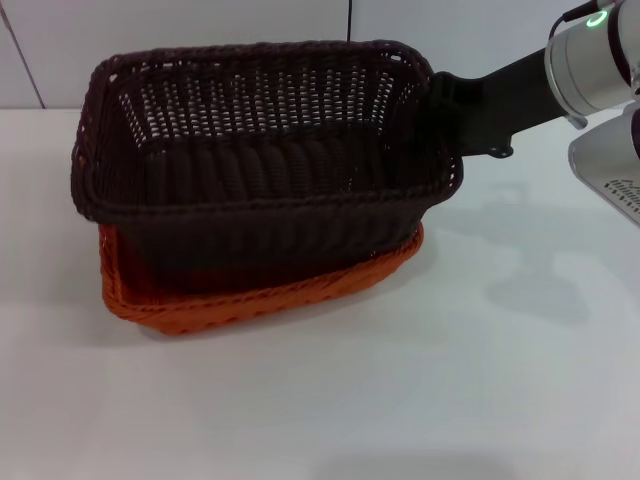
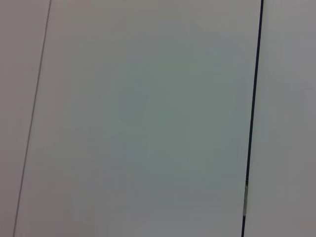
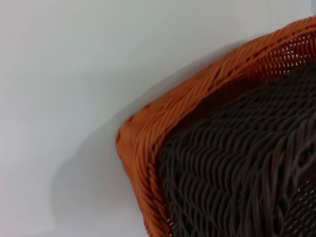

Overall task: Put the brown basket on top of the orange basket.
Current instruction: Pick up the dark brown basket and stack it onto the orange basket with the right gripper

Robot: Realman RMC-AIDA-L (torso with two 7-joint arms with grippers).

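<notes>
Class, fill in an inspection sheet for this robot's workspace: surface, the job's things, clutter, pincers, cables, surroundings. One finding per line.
Surface: white tabletop, shadows only.
Job's things: dark brown rectangular woven basket sits nested in the bright orange rectangular woven basket, tilted, its right end higher; orange rim shows below and at a corner in the right wrist view.
Clutter: nothing seen.
Pincers: right pincer at the brown basket's right end, fingers hidden behind the rim; left pincer not in view.
Cables: short black cable on the right arm.
Surroundings: white wall panels with dark seams behind the table.
</notes>
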